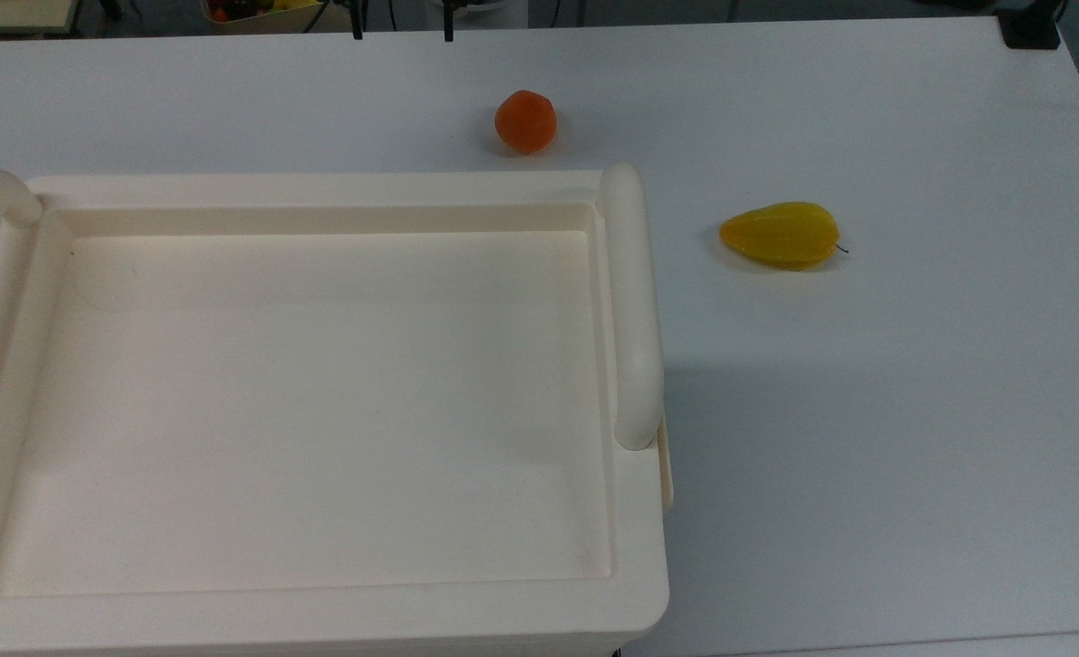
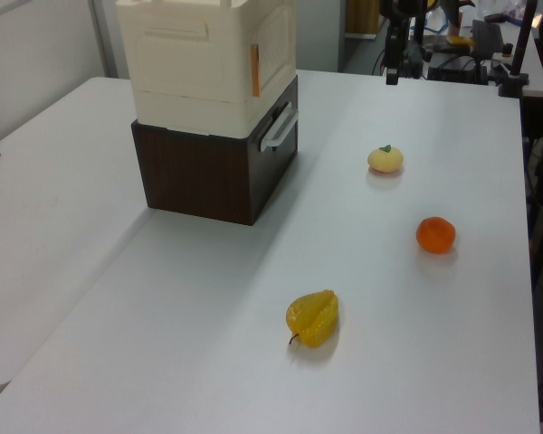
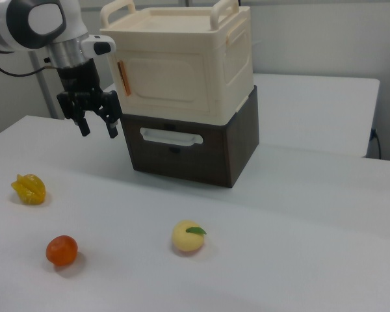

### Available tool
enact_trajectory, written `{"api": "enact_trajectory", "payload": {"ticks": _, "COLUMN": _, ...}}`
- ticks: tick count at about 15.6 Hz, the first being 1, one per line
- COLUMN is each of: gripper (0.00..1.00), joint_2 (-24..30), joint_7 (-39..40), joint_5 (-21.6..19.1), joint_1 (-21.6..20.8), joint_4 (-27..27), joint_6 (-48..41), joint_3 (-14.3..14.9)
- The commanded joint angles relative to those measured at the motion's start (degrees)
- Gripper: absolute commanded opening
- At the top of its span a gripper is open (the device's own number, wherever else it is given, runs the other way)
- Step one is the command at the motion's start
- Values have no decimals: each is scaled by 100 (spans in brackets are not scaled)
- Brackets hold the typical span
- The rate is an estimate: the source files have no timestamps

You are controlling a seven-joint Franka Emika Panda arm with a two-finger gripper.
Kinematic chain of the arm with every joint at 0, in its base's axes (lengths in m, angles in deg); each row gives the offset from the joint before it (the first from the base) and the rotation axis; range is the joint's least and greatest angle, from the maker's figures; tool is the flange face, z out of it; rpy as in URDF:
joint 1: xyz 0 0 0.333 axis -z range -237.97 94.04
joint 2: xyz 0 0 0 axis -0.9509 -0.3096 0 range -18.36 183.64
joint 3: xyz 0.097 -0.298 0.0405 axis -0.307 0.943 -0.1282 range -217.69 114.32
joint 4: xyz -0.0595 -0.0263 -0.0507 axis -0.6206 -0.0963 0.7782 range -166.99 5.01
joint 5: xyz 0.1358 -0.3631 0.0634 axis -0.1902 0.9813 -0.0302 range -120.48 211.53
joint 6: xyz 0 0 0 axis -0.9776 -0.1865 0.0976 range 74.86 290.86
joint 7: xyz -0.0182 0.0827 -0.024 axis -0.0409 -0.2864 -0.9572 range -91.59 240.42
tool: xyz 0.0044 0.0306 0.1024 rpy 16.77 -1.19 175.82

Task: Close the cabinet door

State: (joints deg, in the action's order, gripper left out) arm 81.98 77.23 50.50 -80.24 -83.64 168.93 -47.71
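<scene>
The cream cabinet (image 3: pixel 182 62) sits stacked on a dark brown drawer unit (image 3: pixel 192 146) toward one end of the white desk (image 3: pixel 279 227), and its cabinet door (image 3: pixel 166 81) faces the open stretch of desk where the fruit lies; in the right view the panel appears to sit flush in its frame, the reddish strip (image 3: pixel 123 78) running down the right view's left edge, so I judge the door closed or very nearly so, though a small gap would be hard to make out from here. The hand (image 3: pixel 96 127) hangs in the air well out in front of the cabinet, clear of the door and above the desk, its two fingers spread apart and gripping nothing, which looks like a released posture away from the panel and not a push against it. The arm (image 3: pixel 32 23) reaches in from the right view's left, but the hand is up in front of the cabinet and away from it, not placed at a side of the door to press from. Three toy fruits lie well apart from the cabinet and play no part here: a yellow star fruit (image 3: pixel 28 189), an orange (image 3: pixel 62 250) and a pale peach (image 3: pixel 188 237). From above, the cabinet's recessed top (image 1: pixel 320 411) and its rounded rail (image 1: pixel 632 310) show
</scene>
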Motion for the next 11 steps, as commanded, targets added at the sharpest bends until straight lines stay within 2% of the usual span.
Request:
{"api": "enact_trajectory", "payload": {"ticks": 1, "gripper": 100, "joint_2": 171, "joint_7": -491, "joint_5": 3, "joint_1": -34, "joint_4": -148, "joint_6": -61, "joint_3": 33}}
{"api": "enact_trajectory", "payload": {"ticks": 11, "gripper": 100, "joint_2": 189, "joint_7": -572, "joint_5": 21, "joint_1": -43, "joint_4": -139, "joint_6": -140, "joint_3": 33}}
